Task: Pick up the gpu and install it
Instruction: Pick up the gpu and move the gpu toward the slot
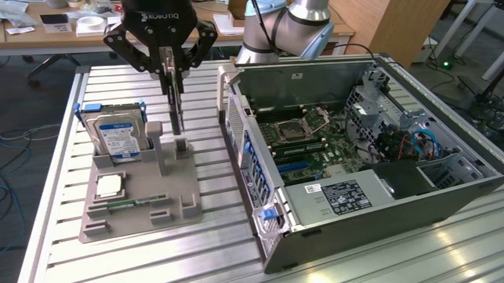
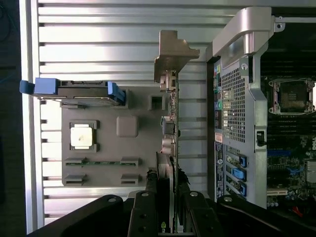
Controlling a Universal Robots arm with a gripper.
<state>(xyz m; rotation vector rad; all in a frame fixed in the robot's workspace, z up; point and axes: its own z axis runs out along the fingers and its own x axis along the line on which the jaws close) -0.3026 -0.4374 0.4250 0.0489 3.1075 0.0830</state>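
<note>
Hand [image 1: 167, 66] clamps the upright gpu [image 1: 176, 106] over the grey tray [image 1: 141, 197] beside the open case [image 1: 378, 231]

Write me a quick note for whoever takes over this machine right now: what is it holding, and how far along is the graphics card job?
Gripper: shut on the gpu, clamping its upper part; the card hangs upright, edge-on.
Gpu: over the grey holder tray, beside the hard drive standing in that tray. I cannot tell whether its lower edge is clear of the tray.
Done: the card is grasped.
Left: the card is not yet in the open computer case, which lies on the exterior view's right of the tray.
</note>
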